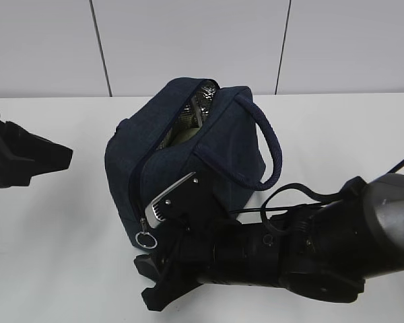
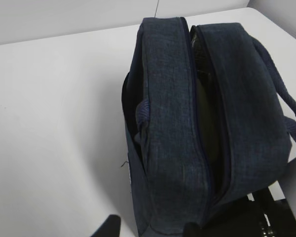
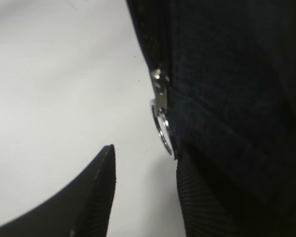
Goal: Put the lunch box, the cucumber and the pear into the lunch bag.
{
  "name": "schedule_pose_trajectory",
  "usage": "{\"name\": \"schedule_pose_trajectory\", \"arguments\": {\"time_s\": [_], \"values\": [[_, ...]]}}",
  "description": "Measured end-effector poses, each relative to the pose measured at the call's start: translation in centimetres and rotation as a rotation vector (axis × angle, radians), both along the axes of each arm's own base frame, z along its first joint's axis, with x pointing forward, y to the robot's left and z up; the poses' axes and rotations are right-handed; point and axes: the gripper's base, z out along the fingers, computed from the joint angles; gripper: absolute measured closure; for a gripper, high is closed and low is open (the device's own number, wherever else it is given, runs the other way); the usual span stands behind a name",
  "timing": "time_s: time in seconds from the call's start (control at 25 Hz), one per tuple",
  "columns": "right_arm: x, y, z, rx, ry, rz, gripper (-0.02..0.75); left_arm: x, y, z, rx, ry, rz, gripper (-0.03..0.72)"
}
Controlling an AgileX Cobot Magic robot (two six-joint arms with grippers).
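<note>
Exterior: one bag (image 1: 188, 145) mid-table (image 1: 350, 128), top unzipped, loads of free white space to its left and behind. Right gripper (image 1: 165, 212) is against its near end by the ring pull (image 1: 146, 239).

Left wrist: left gripper (image 2: 150, 231) part open, nothing in it, just short of the bag.

Right wrist: jaws apart, ring between them, not pinched.

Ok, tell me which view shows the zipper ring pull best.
The right wrist view: the zipper ring pull hangs large and sharp against the lunch bag, between the right claw fingers. The exterior view shows the ring small, low on the bag's near corner. The left wrist view shows only the bag's top, with no ring in sight.
</note>
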Motion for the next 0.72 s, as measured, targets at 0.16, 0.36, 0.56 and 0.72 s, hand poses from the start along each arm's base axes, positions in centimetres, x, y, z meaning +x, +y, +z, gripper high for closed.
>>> {"name": "schedule_pose_trajectory", "arguments": {"time_s": [0.16,0.36,0.56,0.72], "values": [[0.01,0.02,0.03,0.001,-0.005,0.003,0.402,0.0,0.0,0.0,0.0,0.0,0.0,0.447],[0.13,-0.01,0.1,0.007,-0.014,-0.01,0.463,0.0,0.0,0.0,0.0,0.0,0.0,0.447],[0.16,-0.02,0.11,0.004,-0.019,-0.011,0.539,0.0,0.0,0.0,0.0,0.0,0.0,0.447],[0.18,-0.03,0.11,0.005,-0.019,-0.012,0.715,0.0,0.0,0.0,0.0,0.0,0.0,0.447]]}}
